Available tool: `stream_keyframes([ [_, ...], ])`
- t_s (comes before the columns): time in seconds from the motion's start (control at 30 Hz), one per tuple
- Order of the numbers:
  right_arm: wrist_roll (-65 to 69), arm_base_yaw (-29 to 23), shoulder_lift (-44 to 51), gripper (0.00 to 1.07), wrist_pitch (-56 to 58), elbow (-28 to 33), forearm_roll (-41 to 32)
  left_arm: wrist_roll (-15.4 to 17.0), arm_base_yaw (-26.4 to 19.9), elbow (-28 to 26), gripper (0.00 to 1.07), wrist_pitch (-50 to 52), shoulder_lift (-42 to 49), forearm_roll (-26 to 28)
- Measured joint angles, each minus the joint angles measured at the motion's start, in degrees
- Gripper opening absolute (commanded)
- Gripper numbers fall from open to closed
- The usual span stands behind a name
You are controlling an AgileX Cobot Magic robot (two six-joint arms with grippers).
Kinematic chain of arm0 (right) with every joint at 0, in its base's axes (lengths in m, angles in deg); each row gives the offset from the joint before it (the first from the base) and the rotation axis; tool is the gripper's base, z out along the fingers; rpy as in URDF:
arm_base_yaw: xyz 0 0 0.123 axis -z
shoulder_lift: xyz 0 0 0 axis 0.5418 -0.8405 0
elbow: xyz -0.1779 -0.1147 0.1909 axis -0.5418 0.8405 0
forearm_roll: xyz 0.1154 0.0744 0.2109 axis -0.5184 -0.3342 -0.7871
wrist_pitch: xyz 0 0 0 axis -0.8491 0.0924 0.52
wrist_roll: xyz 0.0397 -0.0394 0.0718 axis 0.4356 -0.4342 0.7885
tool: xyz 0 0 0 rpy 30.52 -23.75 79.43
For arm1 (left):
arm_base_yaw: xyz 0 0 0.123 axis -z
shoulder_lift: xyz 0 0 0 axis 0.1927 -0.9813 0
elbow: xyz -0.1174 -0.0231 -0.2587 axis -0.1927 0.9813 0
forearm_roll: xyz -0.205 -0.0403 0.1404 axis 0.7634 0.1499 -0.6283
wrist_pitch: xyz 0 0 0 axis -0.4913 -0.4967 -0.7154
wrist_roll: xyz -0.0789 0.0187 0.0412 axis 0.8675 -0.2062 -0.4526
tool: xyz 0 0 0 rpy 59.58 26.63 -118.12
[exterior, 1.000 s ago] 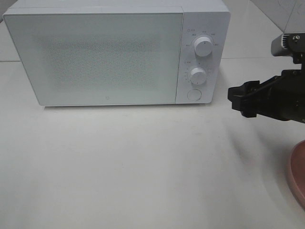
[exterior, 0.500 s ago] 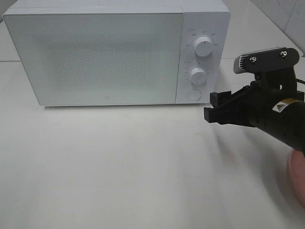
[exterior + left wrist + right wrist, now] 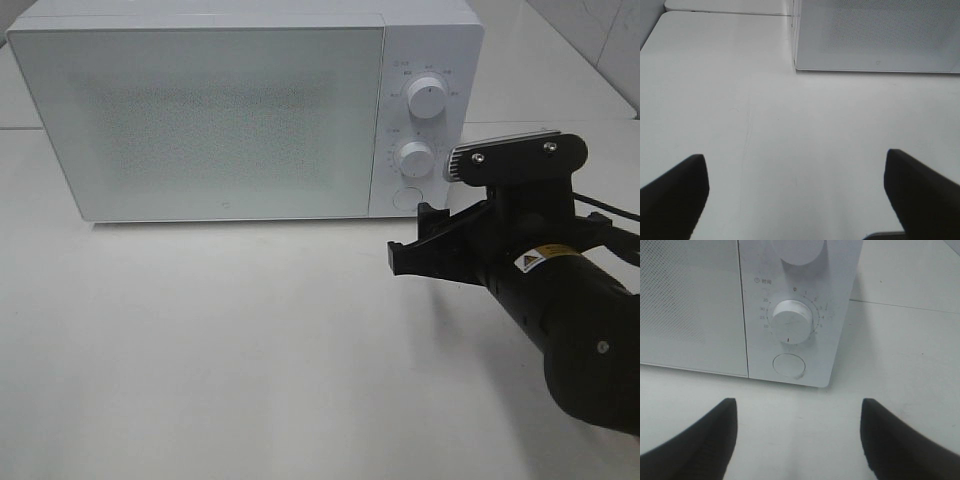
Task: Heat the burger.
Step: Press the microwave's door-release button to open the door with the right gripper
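The burger is out of view in every frame. The white microwave stands at the back of the table with its door shut. My right gripper is open and empty, just in front of the microwave's control panel, close to the round button. The right wrist view shows its open gripper facing the round button and the lower knob. My left gripper is open and empty above bare table, with the microwave's left front corner ahead of it.
Two knobs, the upper one and the lower one, sit above the button. The right arm's black body fills the lower right of the exterior view. The white table stretches in front of the microwave.
My right arm has moved left and forward, from the right edge to the microwave's control panel. It now covers the pink plate at the right edge.
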Motion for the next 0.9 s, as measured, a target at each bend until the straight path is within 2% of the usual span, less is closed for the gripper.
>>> stream_keyframes([
  [0.67,1.4,-1.1,-0.1,0.68,-1.3,-0.6,-1.7,0.0,0.0,0.0,0.87,0.0,0.0,0.0],
  [0.83,6.9,-1.1,-0.1,0.6,-2.5,-0.6,-1.7,0.0,0.0,0.0,0.87,0.0,0.0,0.0],
  [0.9,13.0,-1.1,-0.1,0.52,-2.7,-0.6,-1.7,0.0,0.0,0.0,0.87,0.0,0.0,0.0],
])
